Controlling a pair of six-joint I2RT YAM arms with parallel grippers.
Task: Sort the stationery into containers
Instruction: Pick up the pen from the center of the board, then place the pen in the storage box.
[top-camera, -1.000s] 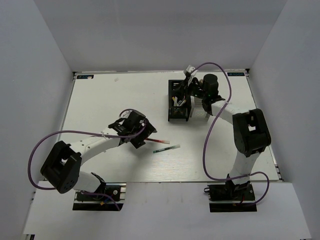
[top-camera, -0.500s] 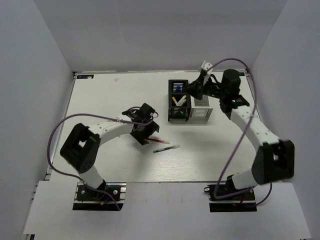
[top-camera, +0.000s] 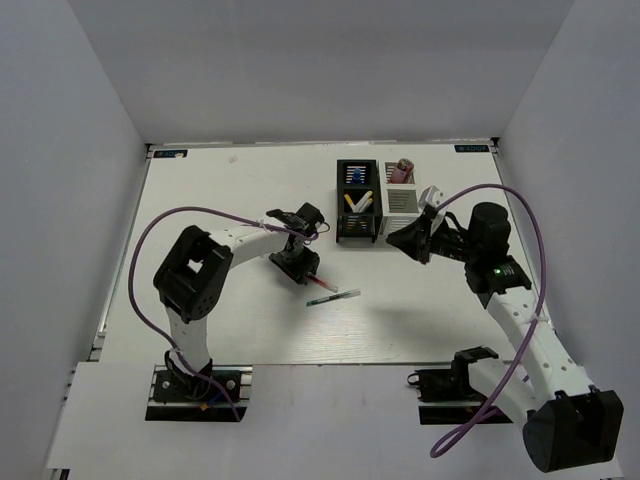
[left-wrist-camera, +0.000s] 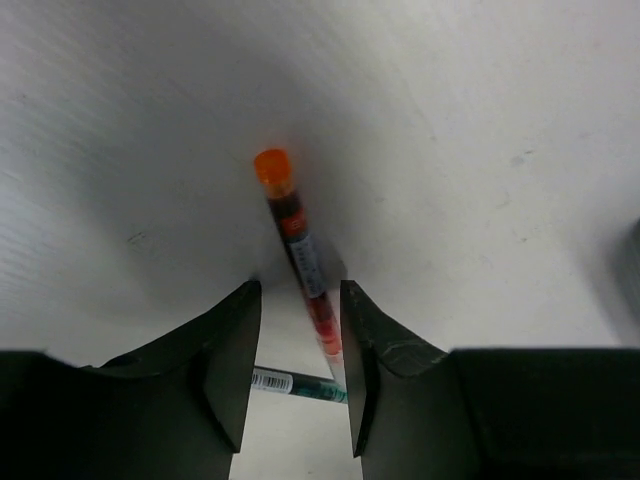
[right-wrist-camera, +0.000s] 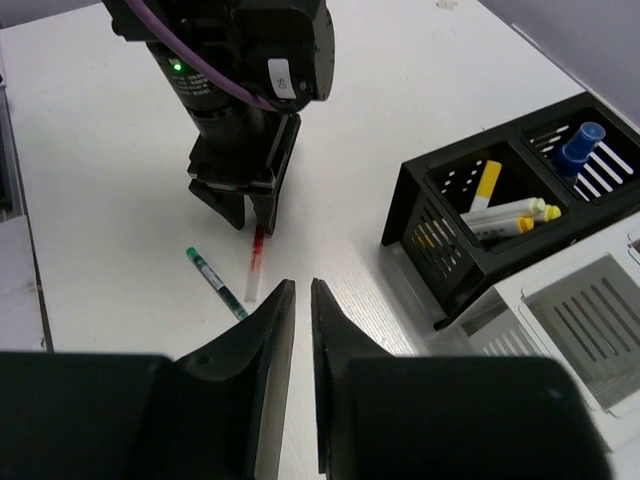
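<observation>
A red pen with an orange cap lies on the table between my left gripper's open fingers, untouched by them. It also shows in the top view. A green-and-white pen lies just beyond it. My left gripper hovers over the red pen's end. The black organiser holds yellow-tipped pens and a blue-capped bottle. The white organiser holds a pink cylinder. My right gripper is shut and empty, just in front of the organisers.
The two organisers stand side by side at the back right of the white table. Purple cables loop off both arms. Grey walls close in three sides.
My left gripper has come down onto the red pen. My right arm has drawn back from above the organisers toward the near side; the pink cylinder now shows in the white one.
</observation>
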